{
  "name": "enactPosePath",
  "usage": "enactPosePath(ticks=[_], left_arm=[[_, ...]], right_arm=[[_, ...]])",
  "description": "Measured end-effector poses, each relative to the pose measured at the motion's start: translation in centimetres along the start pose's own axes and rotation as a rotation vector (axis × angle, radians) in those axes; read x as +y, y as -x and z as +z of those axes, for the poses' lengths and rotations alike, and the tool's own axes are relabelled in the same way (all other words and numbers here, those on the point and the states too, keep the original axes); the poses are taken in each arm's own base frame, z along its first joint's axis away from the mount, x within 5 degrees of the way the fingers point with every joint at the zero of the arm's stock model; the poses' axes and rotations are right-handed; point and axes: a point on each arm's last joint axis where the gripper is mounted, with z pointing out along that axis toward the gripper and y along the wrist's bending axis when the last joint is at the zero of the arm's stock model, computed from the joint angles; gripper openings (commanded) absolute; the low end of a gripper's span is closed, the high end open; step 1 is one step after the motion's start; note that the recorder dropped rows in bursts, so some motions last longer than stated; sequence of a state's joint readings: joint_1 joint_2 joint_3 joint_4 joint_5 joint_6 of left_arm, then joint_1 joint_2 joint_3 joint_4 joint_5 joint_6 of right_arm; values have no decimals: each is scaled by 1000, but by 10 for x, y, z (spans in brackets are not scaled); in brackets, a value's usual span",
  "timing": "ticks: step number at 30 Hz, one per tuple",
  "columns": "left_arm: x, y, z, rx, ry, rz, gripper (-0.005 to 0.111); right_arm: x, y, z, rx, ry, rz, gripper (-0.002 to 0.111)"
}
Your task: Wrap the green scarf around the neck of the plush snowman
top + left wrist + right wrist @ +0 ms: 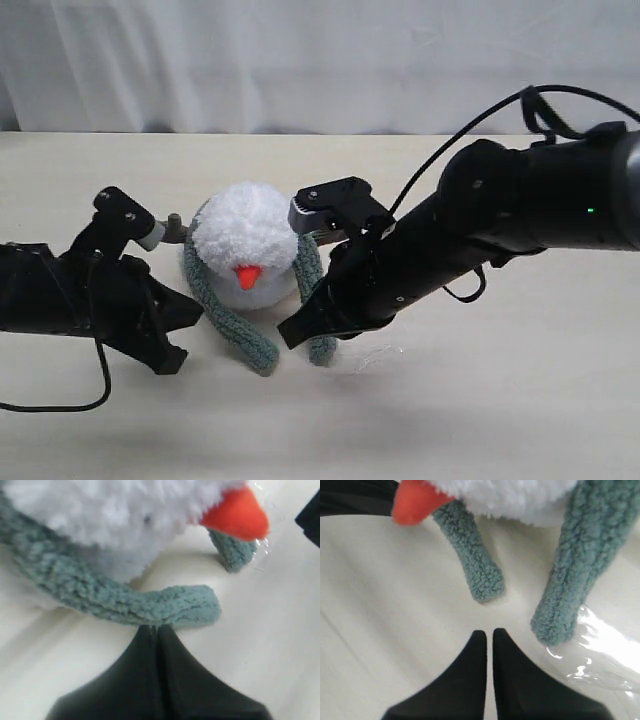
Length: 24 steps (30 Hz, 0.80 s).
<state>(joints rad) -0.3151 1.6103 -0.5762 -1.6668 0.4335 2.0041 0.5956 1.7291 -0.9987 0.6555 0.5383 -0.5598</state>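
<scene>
table point(500, 410): pale, and I see it carrying everything here.
right gripper point(489, 631): jaws drawn together to a hairline gap, holding nothing. The tips are near both ends of the green scarf point(222, 318) and touch neither.
left gripper point(154, 628): jaws pinched together on nothing, tips at the left strip's edge. I cannot tell whether they touch it.
plush snowman point(245, 232): mid-table, facing near.
green scarf: draped behind the snowman, both ends trailing near, uncrossed.
nose point(247, 276): orange.

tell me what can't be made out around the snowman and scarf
The neck: exterior view, the plush snowman's head covers it.
The green scarf behind the head: exterior view, hidden by the head.
Scarf's right end: exterior view, partly behind the right hand.
</scene>
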Motion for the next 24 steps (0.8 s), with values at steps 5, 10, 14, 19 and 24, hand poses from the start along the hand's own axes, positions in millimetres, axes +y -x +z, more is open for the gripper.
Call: enactPosePath(ticks=[5, 10, 14, 19, 24], left_arm=[[-13, 3, -40, -105, 97, 33, 0], [-31, 21, -92, -319, 143, -16, 0], [-47, 29, -130, -483, 164, -18, 0], [-64, 27, -170, -648, 205, -9, 0], [-78, 19, -194, -761, 223, 20, 0]], right_arm=[[2, -7, -36, -197, -94, -15, 4], [11, -14, -83, -400, -147, -39, 4], [23, -20, -125, -548, -153, -70, 4], [40, -30, -176, -721, -143, -115, 4], [53, -45, -215, -854, -131, -149, 4]])
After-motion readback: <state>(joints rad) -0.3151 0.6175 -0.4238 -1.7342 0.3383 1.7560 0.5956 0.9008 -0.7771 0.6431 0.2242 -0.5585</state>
